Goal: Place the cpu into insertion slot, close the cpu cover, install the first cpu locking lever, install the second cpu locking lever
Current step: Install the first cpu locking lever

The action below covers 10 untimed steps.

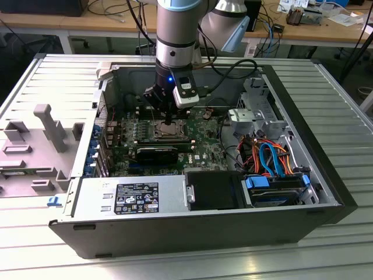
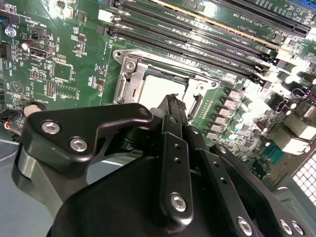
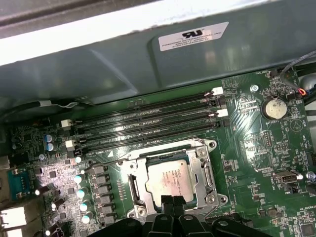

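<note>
The cpu (image 3: 168,180) (image 2: 154,90) lies flat in the insertion slot (image 1: 166,130) of the green motherboard. The silver cpu cover (image 3: 132,183) (image 2: 129,81) lies down around it, the chip's top showing through its window. A thin wire lever (image 3: 148,152) runs along the socket's side nearest the memory slots. My gripper (image 3: 171,200) (image 2: 173,101) (image 1: 168,119) hangs straight over the socket. Its fingertips are shut together with nothing between them, right over the cpu; whether they touch it I cannot tell.
Long black memory slots (image 3: 148,123) run beside the socket, and the case wall (image 3: 123,59) rises beyond them. A coin battery (image 3: 274,107) sits on the board. Cables (image 1: 268,154), a drive bay (image 1: 274,189) and the power supply (image 1: 134,195) crowd the case.
</note>
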{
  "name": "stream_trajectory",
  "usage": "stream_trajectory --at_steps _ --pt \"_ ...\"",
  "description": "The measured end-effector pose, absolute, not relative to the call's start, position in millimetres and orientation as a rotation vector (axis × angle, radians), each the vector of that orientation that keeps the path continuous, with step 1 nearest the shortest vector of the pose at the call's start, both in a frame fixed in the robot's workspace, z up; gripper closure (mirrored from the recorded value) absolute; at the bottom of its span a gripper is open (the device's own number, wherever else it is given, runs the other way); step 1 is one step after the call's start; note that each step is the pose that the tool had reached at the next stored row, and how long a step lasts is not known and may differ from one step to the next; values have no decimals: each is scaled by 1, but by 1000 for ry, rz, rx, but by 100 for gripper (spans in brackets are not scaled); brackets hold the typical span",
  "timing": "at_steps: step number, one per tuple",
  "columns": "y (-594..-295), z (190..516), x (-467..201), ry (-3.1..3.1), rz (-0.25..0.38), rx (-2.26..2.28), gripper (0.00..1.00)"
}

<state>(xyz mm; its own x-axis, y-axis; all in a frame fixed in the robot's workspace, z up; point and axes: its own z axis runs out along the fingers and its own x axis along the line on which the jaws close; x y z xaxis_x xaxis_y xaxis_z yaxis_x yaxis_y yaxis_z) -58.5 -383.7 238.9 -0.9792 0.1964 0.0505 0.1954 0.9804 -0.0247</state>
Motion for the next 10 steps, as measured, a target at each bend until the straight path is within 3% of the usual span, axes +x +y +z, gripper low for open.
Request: stream_trajectory --at_steps 10 --pt "-384 239 -59 -3077 31 -269 89"
